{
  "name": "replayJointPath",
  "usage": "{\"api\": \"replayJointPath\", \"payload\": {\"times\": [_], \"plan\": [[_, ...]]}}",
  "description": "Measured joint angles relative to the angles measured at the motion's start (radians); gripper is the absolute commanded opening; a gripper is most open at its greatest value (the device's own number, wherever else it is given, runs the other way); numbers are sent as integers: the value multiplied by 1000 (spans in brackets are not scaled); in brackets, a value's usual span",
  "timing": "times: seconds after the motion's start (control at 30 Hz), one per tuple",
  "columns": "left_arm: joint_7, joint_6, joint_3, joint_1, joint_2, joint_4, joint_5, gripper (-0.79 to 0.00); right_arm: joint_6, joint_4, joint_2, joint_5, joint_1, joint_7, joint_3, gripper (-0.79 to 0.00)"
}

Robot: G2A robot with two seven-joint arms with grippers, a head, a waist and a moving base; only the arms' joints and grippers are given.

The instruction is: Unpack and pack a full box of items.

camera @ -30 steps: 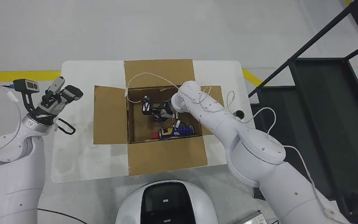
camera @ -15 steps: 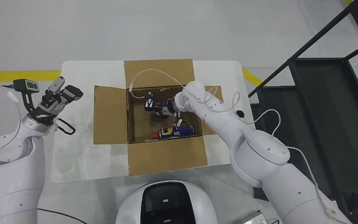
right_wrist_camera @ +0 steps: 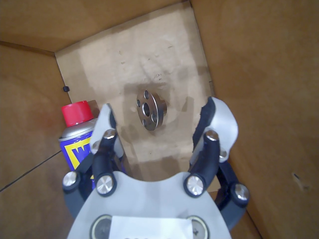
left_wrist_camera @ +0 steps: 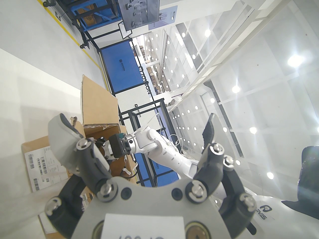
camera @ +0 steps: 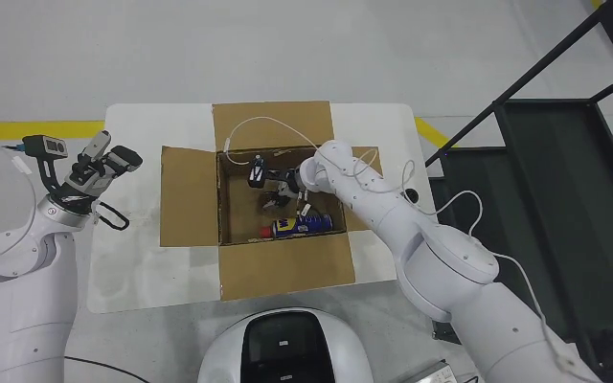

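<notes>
Right gripper (right_wrist_camera: 159, 106) is spread wide and empty, inside the box (right_wrist_camera: 249, 75). Over the last second I have carried it a little toward the far wall, off the spray can (right_wrist_camera: 74, 135) and into line with the metal flange (right_wrist_camera: 150, 113). Unpacking is judged nearly complete: these two items and a small black screw (right_wrist_camera: 65, 89) remain. The flange lies on the box floor, beyond and between my fingertips, untouched. The can lies just beside one finger. Left gripper (left_wrist_camera: 135, 123) is likewise open and empty, outside the box.
</notes>
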Motion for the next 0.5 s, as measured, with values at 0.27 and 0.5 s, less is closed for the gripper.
{"api": "replayJointPath", "payload": {"times": [0.27,0.5], "plan": [[0,0,0,0,0,0,0,0,13,-5,-7,5,-19,30,7,-203],[0,0,0,0,0,0,0,0,20,6,-16,1,-28,37,8,-496]]}}
